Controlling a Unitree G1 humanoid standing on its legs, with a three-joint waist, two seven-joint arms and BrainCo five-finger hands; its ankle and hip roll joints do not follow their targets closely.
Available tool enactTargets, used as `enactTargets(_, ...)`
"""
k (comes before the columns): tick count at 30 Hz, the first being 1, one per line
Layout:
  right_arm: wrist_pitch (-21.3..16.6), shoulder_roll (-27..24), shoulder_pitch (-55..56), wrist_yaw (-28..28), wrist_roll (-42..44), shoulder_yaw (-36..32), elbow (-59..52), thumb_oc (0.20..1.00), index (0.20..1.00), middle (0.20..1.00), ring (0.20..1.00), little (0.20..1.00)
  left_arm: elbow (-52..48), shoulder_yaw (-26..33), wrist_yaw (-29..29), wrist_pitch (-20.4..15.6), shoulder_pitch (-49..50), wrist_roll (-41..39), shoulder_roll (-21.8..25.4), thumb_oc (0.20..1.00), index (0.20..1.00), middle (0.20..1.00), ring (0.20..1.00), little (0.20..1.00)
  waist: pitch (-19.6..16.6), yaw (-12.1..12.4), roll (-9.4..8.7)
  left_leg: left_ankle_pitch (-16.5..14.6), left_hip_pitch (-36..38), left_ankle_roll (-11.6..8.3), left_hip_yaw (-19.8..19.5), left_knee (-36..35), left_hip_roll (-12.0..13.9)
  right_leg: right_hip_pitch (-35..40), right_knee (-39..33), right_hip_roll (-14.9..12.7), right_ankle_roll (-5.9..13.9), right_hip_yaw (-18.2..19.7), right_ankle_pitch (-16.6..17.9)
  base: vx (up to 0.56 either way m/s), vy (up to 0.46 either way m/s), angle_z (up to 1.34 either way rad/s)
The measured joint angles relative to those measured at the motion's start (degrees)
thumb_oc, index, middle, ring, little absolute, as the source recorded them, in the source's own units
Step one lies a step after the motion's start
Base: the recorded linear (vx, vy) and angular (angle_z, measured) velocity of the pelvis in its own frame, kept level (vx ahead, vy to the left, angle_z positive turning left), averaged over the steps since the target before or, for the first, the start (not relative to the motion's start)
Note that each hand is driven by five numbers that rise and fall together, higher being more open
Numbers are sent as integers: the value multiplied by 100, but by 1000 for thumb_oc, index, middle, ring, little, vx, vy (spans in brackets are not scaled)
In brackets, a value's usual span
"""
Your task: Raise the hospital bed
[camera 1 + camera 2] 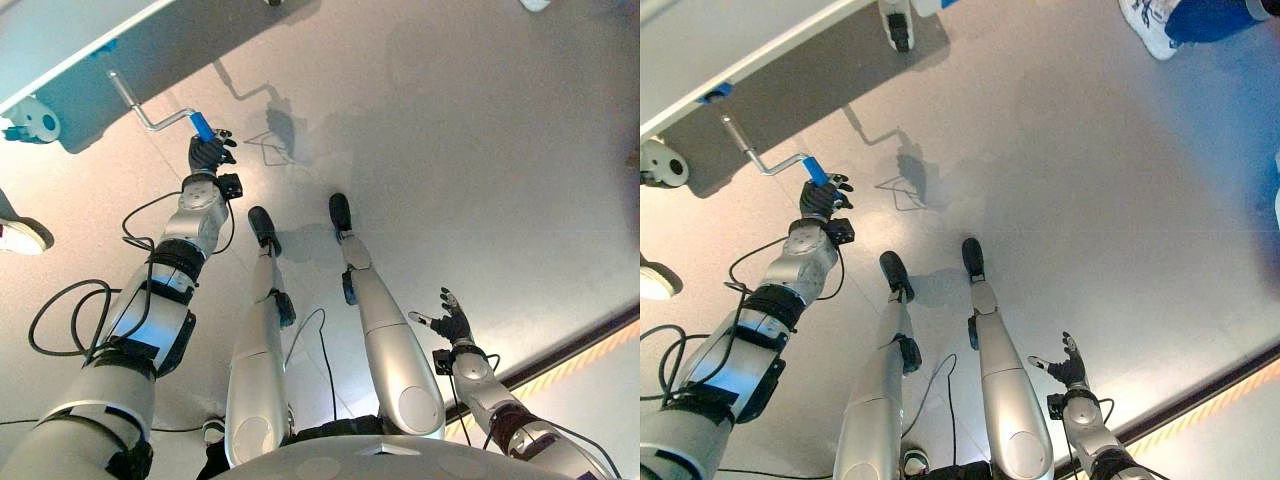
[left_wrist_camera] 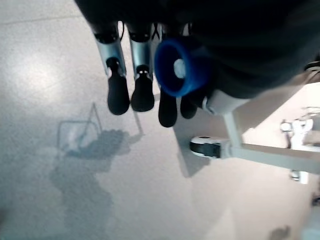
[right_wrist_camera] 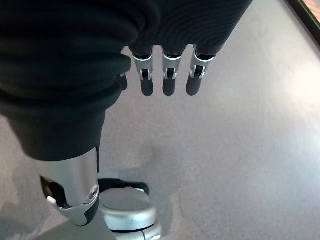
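Note:
The hospital bed (image 1: 60,40) runs across the upper left, its pale edge above the grey floor. A bent metal crank (image 1: 150,118) sticks out from under it and ends in a blue handle (image 1: 202,126). My left hand (image 1: 207,155) is stretched out to that handle. The handle (image 2: 177,67) lies across the palm, with the fingers (image 2: 118,95) closed around it. My right hand (image 1: 452,325) hangs low at the right over bare floor, its fingers (image 3: 167,85) straight and holding nothing.
A white bed caster (image 1: 35,120) stands left of the crank, and another caster (image 1: 898,25) further along the bed. A person's white shoes show at the left edge (image 1: 15,237) and the top right (image 1: 1145,25). A dark floor strip (image 1: 580,350) crosses the lower right.

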Motion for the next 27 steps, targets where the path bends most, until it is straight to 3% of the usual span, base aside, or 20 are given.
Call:
enactTargets(8,71,-19,0,45,1,-169,183,1000,1000,1000,1000,1000,-671,-61,-188,-71,470,-62,136,200,200,200,200,200,2,296,76,-24,228,25,-280,-2,-27,358,-2,-60,3,-241,-73,-6,28,15)
enactTargets(12,149,-35,12,58,3,-227,230,1000,1000,1000,1000,1000,-896,-62,-325,-79,724,-111,272,200,200,200,200,200,12,304,137,-9,328,2,-471,-2,-38,558,-26,-95,-47,-459,-132,8,23,19)
enactTargets(21,176,-68,11,172,3,-372,381,1000,1000,1000,1000,1000,-878,-56,-413,-193,850,-111,625,200,200,200,200,200,20,527,155,6,325,-3,-834,-2,-25,790,-124,-101,-93,-839,-226,19,23,20)
enactTargets(27,179,-69,13,178,3,-369,439,1000,1000,1000,1000,1000,-408,-52,-501,-220,742,-96,887,200,200,200,200,200,19,476,154,7,234,-5,-1021,0,-46,884,-287,-108,-80,-999,-257,32,34,16)
